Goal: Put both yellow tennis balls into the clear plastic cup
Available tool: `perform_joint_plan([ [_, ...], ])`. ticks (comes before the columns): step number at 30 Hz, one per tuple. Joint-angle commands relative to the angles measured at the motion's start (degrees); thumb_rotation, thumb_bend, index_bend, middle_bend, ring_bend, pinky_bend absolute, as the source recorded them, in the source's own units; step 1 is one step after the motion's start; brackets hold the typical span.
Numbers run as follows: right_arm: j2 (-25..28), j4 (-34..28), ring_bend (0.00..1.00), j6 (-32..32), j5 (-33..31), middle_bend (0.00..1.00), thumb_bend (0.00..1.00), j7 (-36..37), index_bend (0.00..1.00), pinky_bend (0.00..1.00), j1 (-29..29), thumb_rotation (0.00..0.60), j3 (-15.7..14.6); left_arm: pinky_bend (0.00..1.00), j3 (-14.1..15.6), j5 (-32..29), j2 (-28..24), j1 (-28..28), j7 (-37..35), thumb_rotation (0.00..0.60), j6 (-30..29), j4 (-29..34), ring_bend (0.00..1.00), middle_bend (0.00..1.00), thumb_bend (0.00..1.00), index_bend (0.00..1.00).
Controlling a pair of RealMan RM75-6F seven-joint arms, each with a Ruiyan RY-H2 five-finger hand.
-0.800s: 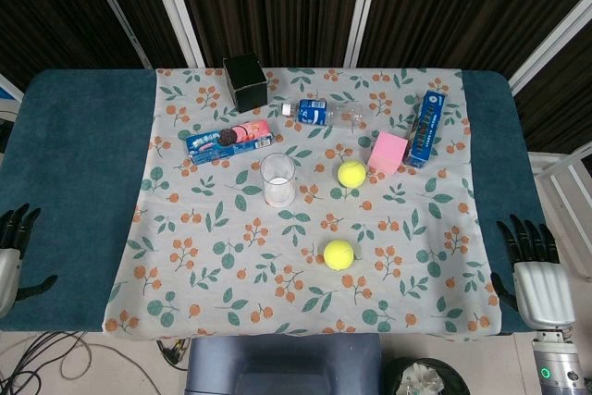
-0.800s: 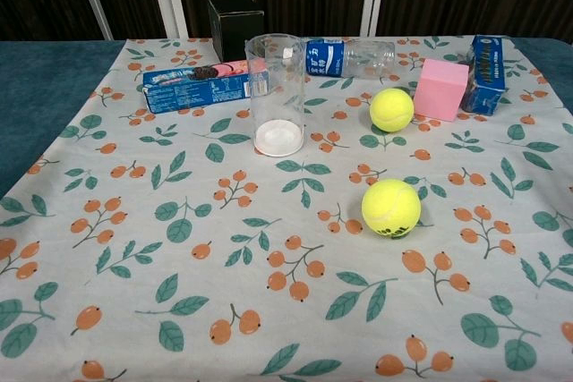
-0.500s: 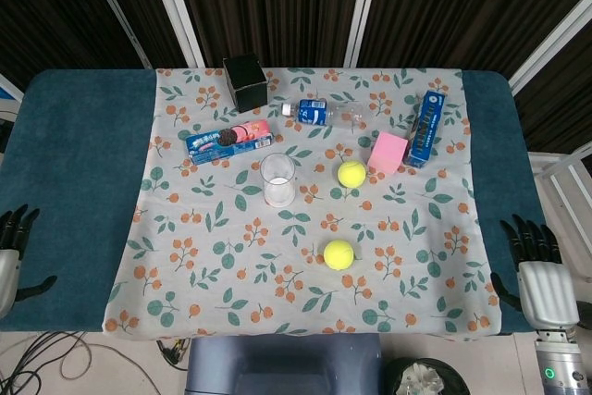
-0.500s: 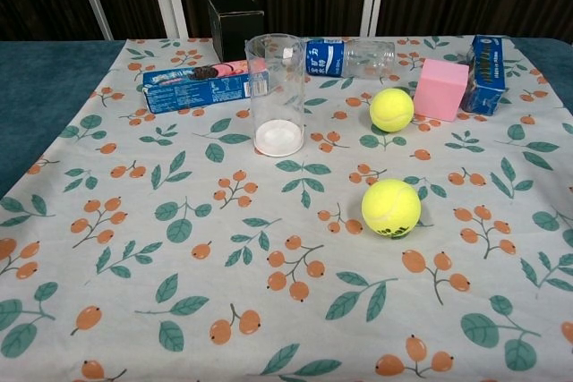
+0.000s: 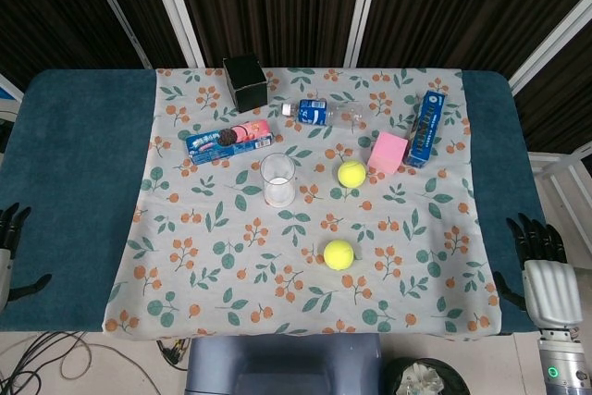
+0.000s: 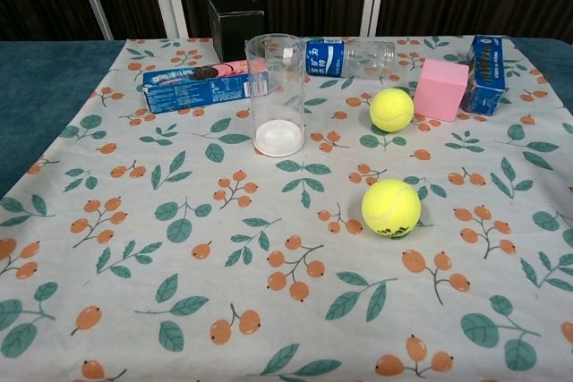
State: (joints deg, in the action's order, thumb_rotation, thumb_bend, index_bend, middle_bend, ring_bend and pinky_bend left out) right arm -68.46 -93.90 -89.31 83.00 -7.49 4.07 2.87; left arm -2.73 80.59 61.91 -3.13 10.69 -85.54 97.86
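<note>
Two fuzzy yellow tennis balls lie on the leaf-and-berry printed cloth over the worktop (image 5: 83, 154): one ball (image 5: 351, 174) just beside a pink block (image 5: 388, 152), the other ball (image 5: 339, 254) nearer the front edge. One clear plastic cup (image 5: 277, 179), a smooth cylinder, stands upright with its mouth up, left of both balls and apart from them. The left hand (image 5: 7, 252) and right hand (image 5: 544, 270) sit off the worktop's front corners, fingers spread and holding nothing, though the left is mostly cut off.

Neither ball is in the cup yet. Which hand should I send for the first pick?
Right. Both tennis balls lie right of the cup, nearer the right hand waiting open off the table's right edge than the left hand.
</note>
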Motion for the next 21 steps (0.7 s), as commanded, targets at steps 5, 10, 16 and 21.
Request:
perform_joint_plan([
  [5, 0.6, -1.0, 0.01, 1.0, 0.3, 0.04, 0.39, 4.0, 0.08, 0.0, -0.2, 0.6, 0.2, 0.0, 0.0, 0.0, 0.0, 0.0, -0.1, 0.6, 0.0, 0.0, 0.0, 0.0, 0.0, 0.0],
  [10, 2.6, -4.4, 0.01, 4.9, 1.3, 0.04, 0.37, 9.6, 0.08, 0.0, 1.2, 0.6, -0.5, 0.0, -0.2, -0.1, -0.3, 0.1, -0.8, 0.6, -0.2, 0.2, 0.0, 0.0, 0.0, 0.0],
  [16, 6.9, -8.2, 0.04, 18.9, -1.7, 0.04, 0.35, 13.3, 0.08, 0.0, 10.2, 0.6, 3.1, 0.0, -0.2, -0.1, -0.5, 0.1, -1.5, 0.6, 0.0, 0.3, 0.0, 0.0, 0.0, 0.0],
  [21, 7.8, -7.7, 0.06, 32.5, -9.2, 0.04, 0.35, 16.9, 0.08, 0.0, 18.9, 0.6, 7.9, 0.0, -0.5, -0.6, -0.6, 0.3, -1.6, 0.6, -0.2, 0.3, 0.0, 0.0, 0.0, 0.0],
])
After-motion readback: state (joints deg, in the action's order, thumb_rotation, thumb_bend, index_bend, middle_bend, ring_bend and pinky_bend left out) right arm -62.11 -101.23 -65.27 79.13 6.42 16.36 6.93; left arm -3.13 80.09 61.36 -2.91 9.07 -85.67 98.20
